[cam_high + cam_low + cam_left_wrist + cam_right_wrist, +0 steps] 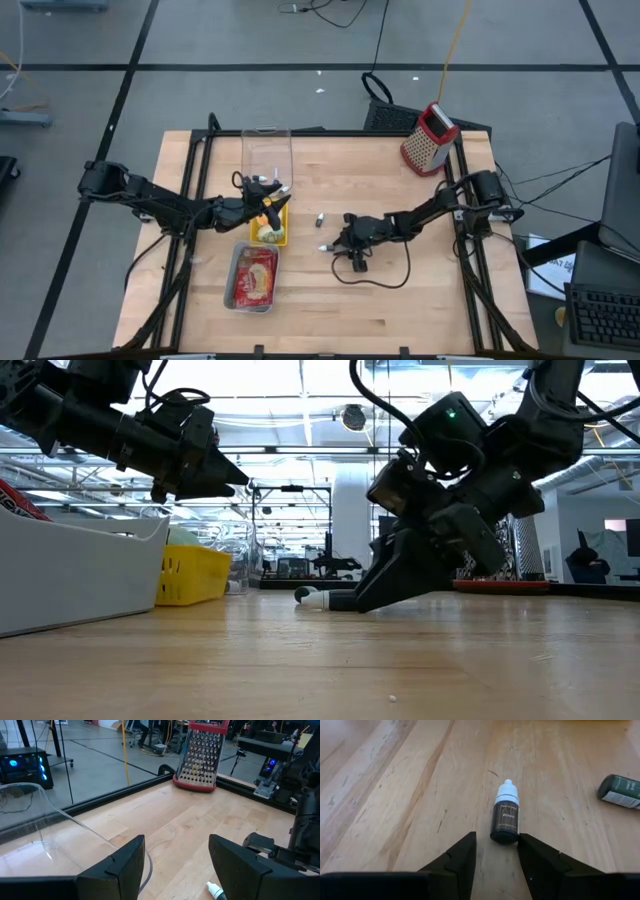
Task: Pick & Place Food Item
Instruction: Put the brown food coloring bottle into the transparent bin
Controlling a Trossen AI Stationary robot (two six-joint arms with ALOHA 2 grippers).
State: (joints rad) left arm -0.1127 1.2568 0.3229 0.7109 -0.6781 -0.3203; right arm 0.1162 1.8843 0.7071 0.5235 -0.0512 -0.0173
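A small brown dropper bottle (505, 817) with a white cap lies on its side on the wooden table; it also shows in the low view (310, 596). My right gripper (497, 845) is open and low on the table (337, 246), with its fingertips on either side of the bottle's base. I cannot tell whether they touch it. A green bottle (619, 791) lies a little farther off (320, 217). My left gripper (283, 192) is open and empty, and hovers over a yellow basket (270, 225) that holds a pale item.
A silver tray (252, 278) with a red food pack lies near the yellow basket. A clear container (265, 150) stands behind the basket, and a red box grater (430, 138) stands at the far right. A black cable (385, 275) loops on the table by my right gripper.
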